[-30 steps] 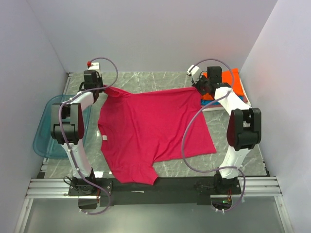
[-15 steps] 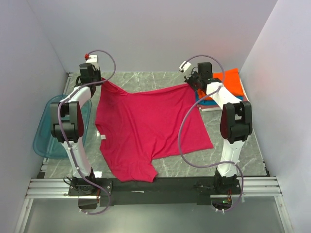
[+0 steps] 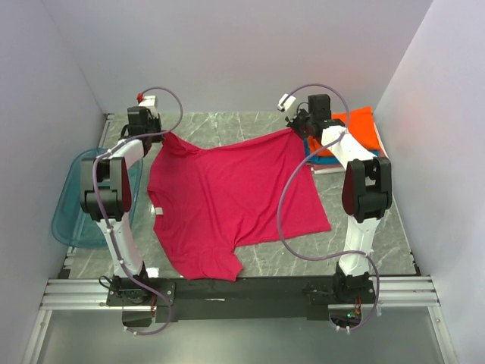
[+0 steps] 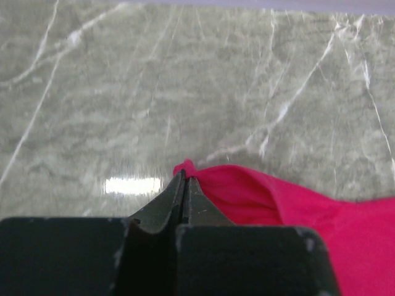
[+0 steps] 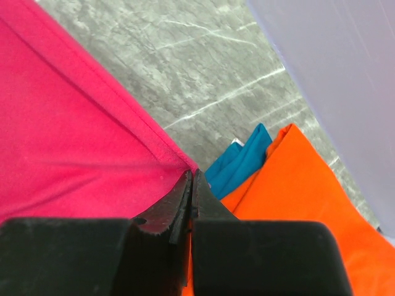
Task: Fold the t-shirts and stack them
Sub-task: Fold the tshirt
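A magenta-red t-shirt (image 3: 231,201) lies spread across the marble table, its far edge lifted between my two grippers. My left gripper (image 3: 163,136) is shut on the shirt's far left corner (image 4: 203,179), which bunches at the fingertips. My right gripper (image 3: 298,130) is shut on the far right corner, seen along the hem in the right wrist view (image 5: 123,117). A stack of folded shirts stands at the far right, an orange one (image 3: 362,129) on top and a teal-blue one (image 5: 244,161) under it. The near sleeve rests by the front edge.
A translucent blue plastic tray (image 3: 70,205) sits at the left edge beside the left arm. Grey walls close in at the back and both sides. The metal rail (image 3: 242,292) with the arm bases runs along the near edge.
The right gripper has carried the shirt's far right corner further toward the back wall and slightly left. The shirt's body has slid leftward and away from the front edge.
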`<state>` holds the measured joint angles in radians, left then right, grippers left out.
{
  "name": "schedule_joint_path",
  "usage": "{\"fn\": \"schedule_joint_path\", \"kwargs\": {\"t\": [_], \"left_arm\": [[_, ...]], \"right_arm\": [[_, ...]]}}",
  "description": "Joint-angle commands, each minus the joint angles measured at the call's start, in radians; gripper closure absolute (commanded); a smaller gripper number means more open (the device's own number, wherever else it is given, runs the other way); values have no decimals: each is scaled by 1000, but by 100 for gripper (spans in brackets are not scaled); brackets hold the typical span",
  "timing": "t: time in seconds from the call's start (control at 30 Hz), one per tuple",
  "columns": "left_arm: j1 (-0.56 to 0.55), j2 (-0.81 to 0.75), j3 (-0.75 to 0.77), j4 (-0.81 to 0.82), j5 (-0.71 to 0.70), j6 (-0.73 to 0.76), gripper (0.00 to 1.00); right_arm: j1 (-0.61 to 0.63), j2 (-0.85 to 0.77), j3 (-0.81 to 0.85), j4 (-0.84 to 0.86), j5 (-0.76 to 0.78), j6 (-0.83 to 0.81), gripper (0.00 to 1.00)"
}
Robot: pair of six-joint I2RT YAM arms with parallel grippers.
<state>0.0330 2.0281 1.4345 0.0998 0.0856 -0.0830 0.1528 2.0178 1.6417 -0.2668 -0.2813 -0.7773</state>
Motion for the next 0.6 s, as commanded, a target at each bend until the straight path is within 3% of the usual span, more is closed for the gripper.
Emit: {"fn": "schedule_joint_path", "kwargs": {"t": [0.0,0.23,0.57], "left_arm": [[-2,-134,-37,63,-20,-29,100],[10,-157,-31,11,-83,5,100],[41,-46,102,-69,-104,15,100]], "right_arm": [[4,4,3,5,-44,-48,100],[17,108,110,-64,40,-30,100],[19,162,184,-18,99,7,100]]}}
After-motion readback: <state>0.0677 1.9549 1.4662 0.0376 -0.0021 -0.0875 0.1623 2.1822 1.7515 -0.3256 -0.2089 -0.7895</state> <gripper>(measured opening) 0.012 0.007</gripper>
